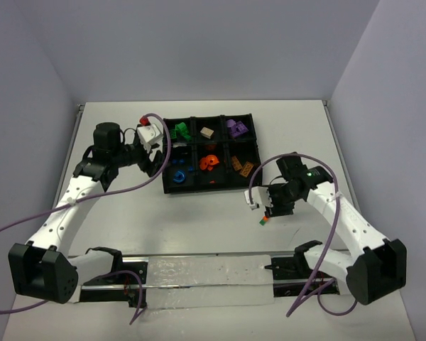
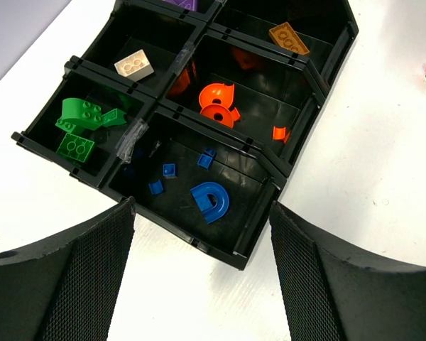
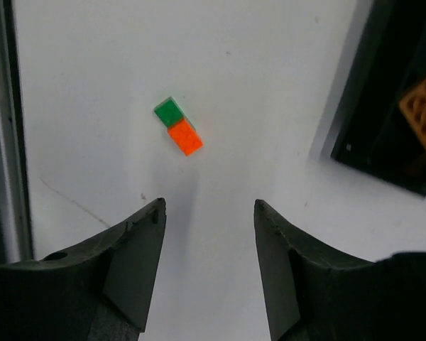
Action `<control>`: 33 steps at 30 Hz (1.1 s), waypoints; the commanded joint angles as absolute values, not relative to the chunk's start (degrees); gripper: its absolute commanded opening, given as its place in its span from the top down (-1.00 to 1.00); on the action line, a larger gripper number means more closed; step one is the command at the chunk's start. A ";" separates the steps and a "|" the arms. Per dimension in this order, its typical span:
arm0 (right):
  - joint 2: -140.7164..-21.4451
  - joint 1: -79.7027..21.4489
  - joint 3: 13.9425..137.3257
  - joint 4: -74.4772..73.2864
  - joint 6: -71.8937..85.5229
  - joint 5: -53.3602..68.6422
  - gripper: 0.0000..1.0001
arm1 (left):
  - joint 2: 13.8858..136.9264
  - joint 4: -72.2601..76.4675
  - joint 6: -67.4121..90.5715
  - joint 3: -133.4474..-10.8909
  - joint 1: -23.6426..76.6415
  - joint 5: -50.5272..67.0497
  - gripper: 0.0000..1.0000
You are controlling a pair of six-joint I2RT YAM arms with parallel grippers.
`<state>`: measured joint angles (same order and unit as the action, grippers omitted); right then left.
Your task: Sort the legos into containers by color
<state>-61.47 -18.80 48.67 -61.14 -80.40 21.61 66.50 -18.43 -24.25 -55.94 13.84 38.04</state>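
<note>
The black six-compartment tray [image 1: 196, 139] holds green [image 1: 179, 130], tan [image 1: 206, 132] and purple [image 1: 235, 128] legos in its far row, and blue [image 1: 179, 177], orange [image 1: 209, 163] and brown [image 1: 243, 168] in its near row. A small joined green-and-orange lego [image 3: 178, 126] lies loose on the table; it also shows in the top view [image 1: 263, 222]. My right gripper [image 3: 209, 207] is open and empty just short of it. My left gripper [image 2: 201, 207] is open and empty at the tray's left side, over the blue compartment's edge [image 2: 220, 245].
A white and red block [image 1: 150, 132] sits on the left wrist beside the tray. Purple cables [image 1: 163, 160] loop over the table. A clear rail [image 1: 206, 273] runs along the near edge. The tray's corner [image 3: 355, 145] lies left of my right gripper.
</note>
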 commanded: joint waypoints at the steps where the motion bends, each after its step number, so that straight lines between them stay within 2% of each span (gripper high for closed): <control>1: -66.83 -21.23 49.08 -62.01 -101.14 24.84 -0.17 | 65.44 -18.61 -24.67 -57.12 14.06 39.26 -0.63; 12: -72.28 -24.81 45.89 -60.99 -109.93 20.90 -0.04 | 63.19 -17.37 -23.47 -53.84 14.06 38.41 -0.64; 24: -79.86 -25.45 45.38 -55.07 -106.76 16.58 -0.02 | 65.45 -16.87 -23.77 -54.51 14.06 38.23 -0.64; 33: -80.48 -25.75 43.59 -52.18 -106.67 15.88 0.05 | 67.02 -17.53 -24.94 -55.11 14.06 38.09 -0.64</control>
